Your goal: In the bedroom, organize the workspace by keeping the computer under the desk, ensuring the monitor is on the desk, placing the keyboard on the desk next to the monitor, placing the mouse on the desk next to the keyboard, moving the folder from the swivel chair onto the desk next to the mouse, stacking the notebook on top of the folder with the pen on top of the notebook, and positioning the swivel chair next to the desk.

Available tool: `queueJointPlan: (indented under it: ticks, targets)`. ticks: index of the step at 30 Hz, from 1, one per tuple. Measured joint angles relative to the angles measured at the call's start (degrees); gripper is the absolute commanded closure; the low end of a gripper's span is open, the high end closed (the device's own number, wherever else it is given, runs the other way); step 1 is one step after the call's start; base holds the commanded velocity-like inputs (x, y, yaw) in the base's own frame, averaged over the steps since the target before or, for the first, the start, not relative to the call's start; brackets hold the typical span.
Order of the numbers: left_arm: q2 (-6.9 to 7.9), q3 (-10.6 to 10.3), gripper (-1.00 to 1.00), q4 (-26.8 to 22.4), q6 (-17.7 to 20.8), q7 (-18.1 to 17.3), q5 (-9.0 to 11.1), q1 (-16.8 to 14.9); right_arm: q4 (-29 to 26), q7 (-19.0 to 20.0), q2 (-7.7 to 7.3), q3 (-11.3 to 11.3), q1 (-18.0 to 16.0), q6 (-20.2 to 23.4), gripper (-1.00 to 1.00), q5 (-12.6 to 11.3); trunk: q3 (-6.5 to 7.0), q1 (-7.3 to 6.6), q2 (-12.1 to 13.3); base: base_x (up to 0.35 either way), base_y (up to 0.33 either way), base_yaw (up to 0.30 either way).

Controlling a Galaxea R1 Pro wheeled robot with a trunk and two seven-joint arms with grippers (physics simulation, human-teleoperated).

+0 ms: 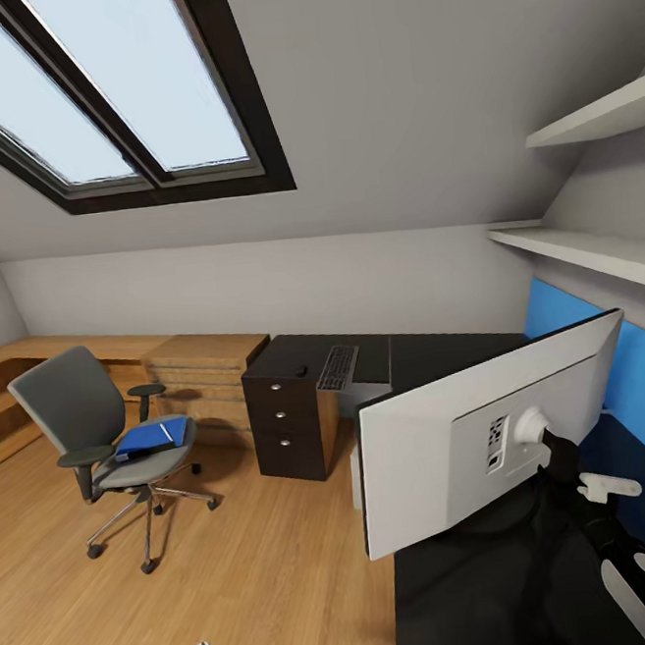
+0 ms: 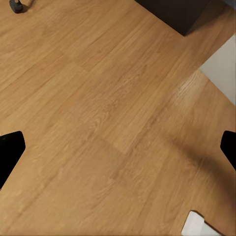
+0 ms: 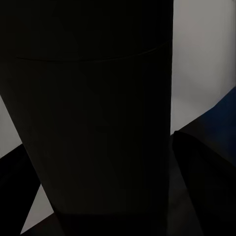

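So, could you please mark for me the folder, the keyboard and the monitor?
folder [image 1: 148, 438]: head view, on its blue cover, lying on the swivel chair seat.
keyboard [image 1: 338, 367]: head view, on its black keys.
monitor [image 1: 424, 451]: head view, on its pale back panel.

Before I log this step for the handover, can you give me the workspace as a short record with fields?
monitor: on the near end of the desk, back side toward the camera
keyboard: on the far end of the desk
mouse: on the desk, beside the keyboard
folder: on the swivel chair seat
chair position: on the wooden floor, apart from the desk
right gripper: behind the monitor at its stand; grip unclear
left gripper: open over the floor
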Motion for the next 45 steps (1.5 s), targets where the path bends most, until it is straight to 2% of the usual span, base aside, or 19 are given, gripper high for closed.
queueJointPlan:
  ticks: [27,34,45]
  targets:
    - [0.08,0.0,-1.00,0.0,-0.1,0.0,0.0,0.0,0.1,-0.1,-0.01,0.0,0.0,0.1,1.00,-0.3,0.00,0.00,0.0,-0.023,-0.020,0.000]
    - [0.15,0.1,-1.00,0.0,-4.5,0.0,0.1,0.0,0.1,-0.1,0.01,0.0,0.0,0.1,1.00,-0.1,0.01,0.00,0.0,-0.041,-0.058,0.000]
    - [0.33,0.2,-1.00,2.2,-5.4,0.0,0.1,0.0,0.1,-0.1,0.01,0.0,0.0,0.1,1.00,-0.1,0.01,0.00,0.0,-0.007,-0.004,0.000]
